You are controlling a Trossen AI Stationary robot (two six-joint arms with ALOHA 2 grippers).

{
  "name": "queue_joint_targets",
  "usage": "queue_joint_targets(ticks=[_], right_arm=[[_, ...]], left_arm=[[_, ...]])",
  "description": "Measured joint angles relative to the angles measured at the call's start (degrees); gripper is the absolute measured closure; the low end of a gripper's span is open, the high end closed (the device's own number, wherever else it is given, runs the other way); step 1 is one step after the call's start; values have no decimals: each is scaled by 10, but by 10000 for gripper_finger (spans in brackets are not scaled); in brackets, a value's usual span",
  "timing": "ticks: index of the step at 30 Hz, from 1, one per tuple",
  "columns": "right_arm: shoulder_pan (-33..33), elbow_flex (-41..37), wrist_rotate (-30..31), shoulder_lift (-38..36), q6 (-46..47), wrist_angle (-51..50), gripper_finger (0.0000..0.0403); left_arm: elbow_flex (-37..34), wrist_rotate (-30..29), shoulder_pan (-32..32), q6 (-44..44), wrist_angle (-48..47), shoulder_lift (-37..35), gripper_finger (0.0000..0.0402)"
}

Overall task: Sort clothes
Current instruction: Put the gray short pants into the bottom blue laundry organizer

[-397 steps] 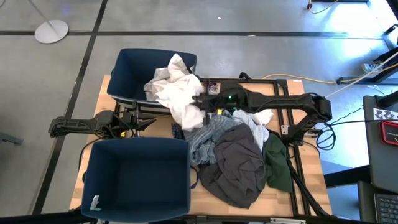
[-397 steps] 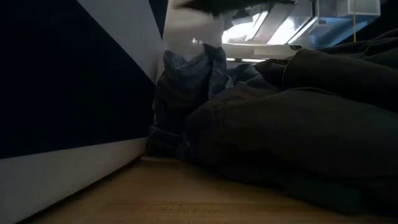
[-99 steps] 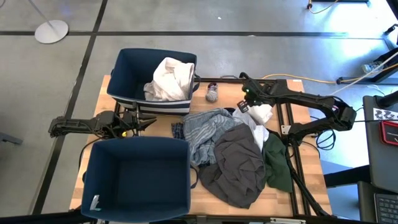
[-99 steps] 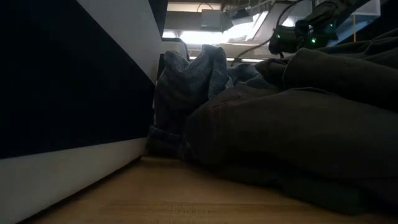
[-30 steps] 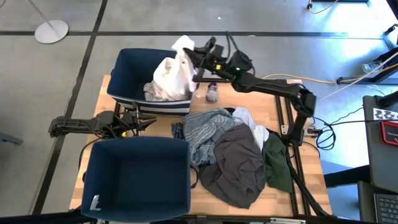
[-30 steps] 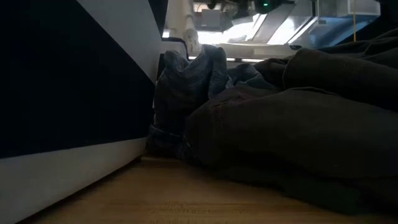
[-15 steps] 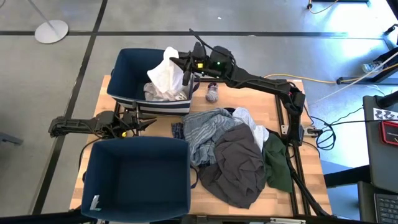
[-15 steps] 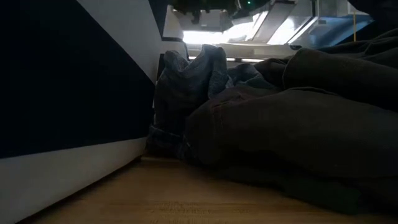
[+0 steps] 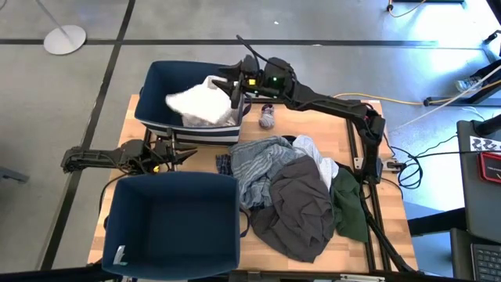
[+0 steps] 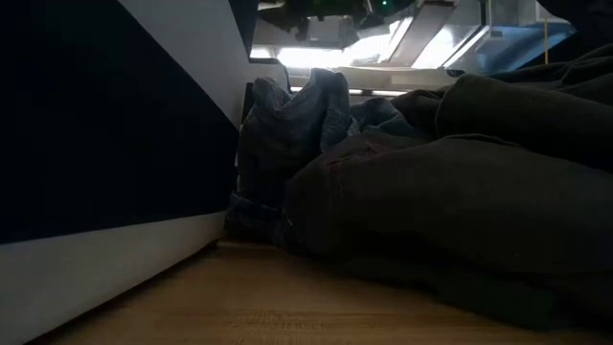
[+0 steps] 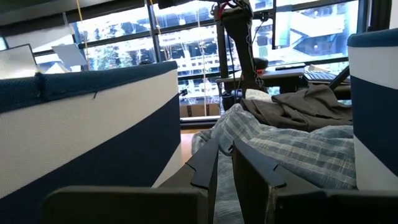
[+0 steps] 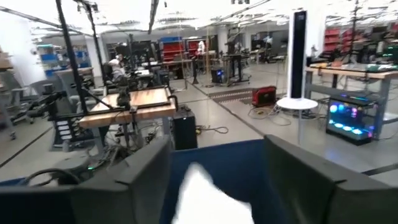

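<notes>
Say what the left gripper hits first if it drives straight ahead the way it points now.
Probably the grey-blue striped garment: the left gripper points between the two navy bins straight at that pile, with nothing seen in between. Depth is unclear.

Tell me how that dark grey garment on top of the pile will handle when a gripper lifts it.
The dark grey garment lies in soft folds, so it would probably sag and hang from one pinch point. It overlaps the grey-blue striped garment and the dark green one, so lifting it may drag those. It looks like the biggest piece, likely heavier than the sock.
</notes>
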Motion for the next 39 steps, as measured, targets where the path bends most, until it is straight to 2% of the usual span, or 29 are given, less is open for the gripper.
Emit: queue_joint_targets(ticks=[5,10,15,21,25,28,33,39], right_arm=[[0,0,-23,-27,2,-48,111],[14,0,-29,-79,-33,-159,113],[61,0,30,-135,-79,-291,122],[141,0,150,-197,-101,-466,123],[206,0,216,-218,-74,-573,123],[259,0,233,-223,-43,-638,123],[344,-9,275,-216,8,-702,123],[416,-63,307,-214,72,-712,123]], left_arm=[[0,0,0,-3,0,0,361],[0,0,0,-4,-1,0,361],[0,0,0,-6,-1,0,361],[0,0,0,-18,-1,0,361],[0,0,0,-19,-1,0,361],[0,0,0,-19,-1,0,361],[0,0,0,-19,-1,0,361],[0,0,0,-16,-1,0,361]])
